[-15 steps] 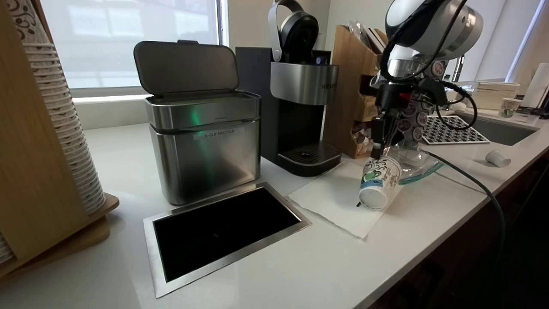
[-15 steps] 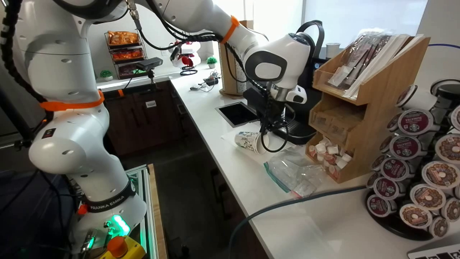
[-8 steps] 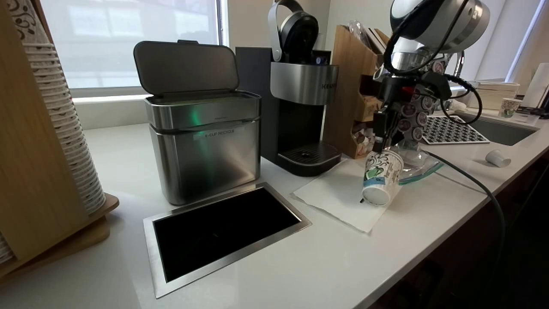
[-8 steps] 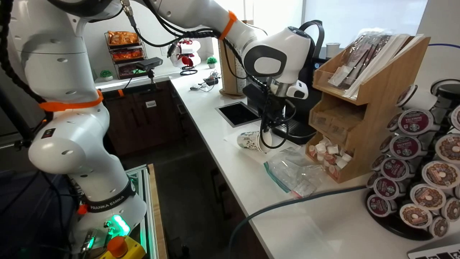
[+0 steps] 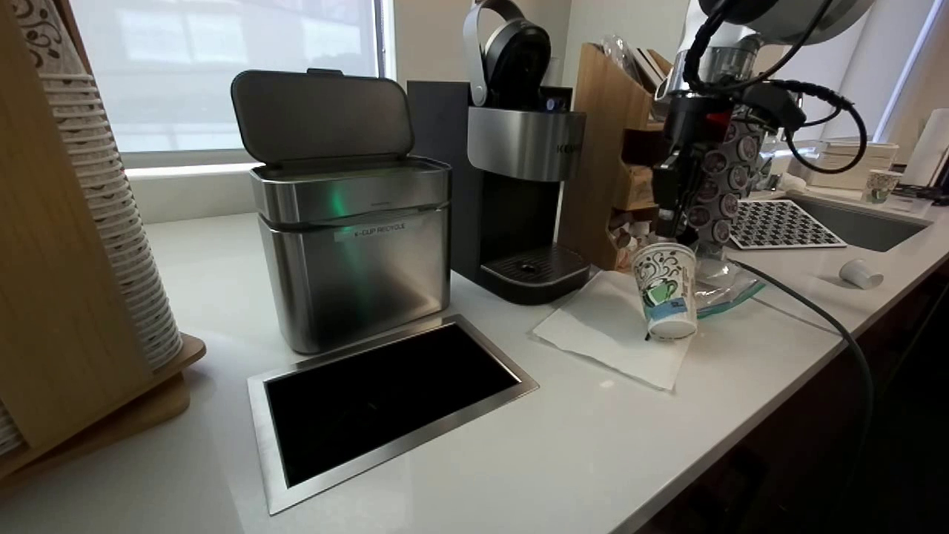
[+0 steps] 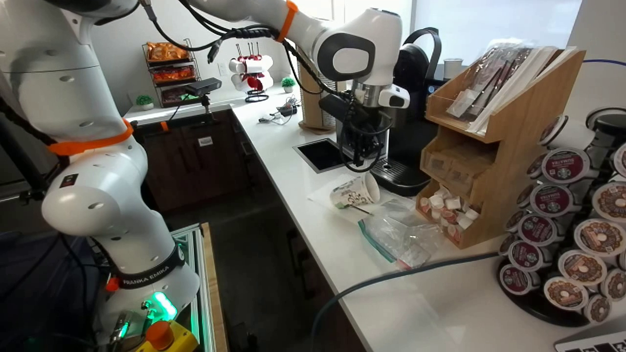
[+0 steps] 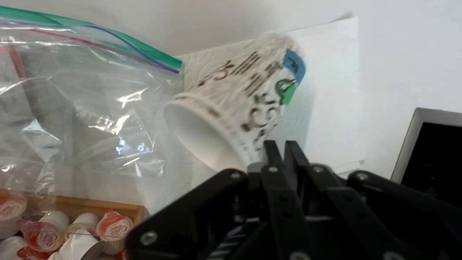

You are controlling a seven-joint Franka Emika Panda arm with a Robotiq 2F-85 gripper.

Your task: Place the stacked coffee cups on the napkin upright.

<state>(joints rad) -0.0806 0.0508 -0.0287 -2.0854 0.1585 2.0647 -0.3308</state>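
Observation:
The stacked white paper cups [image 5: 663, 285] lie tilted on the napkin [image 5: 608, 337] in an exterior view, printed side and base toward that camera. They also show in an exterior view [image 6: 356, 191], mouth pointing up and right. In the wrist view the cups [image 7: 242, 101] are blurred; only one rim shows, so their number is unclear. The napkin [image 7: 334, 86] lies flat under them. My gripper [image 7: 283, 146] has a narrow gap between its fingertips and nothing visible in it. It is beside the rim; in an exterior view the gripper [image 6: 361, 162] appears just above and apart.
A clear zip bag [image 6: 398, 232] lies against the napkin. A coffee machine [image 5: 526, 156] and a wooden rack [image 6: 508, 161] stand behind. A steel-framed dark opening [image 5: 393, 400] is in the counter. A thin dark stick [image 6: 361, 210] lies by the cups. A cable [image 6: 401, 274] crosses the counter.
My gripper has risen and moved rightward in an exterior view, parting from the cups. The cups have shifted and turned. The napkin has slid the same way. The thin stick shows more clearly.

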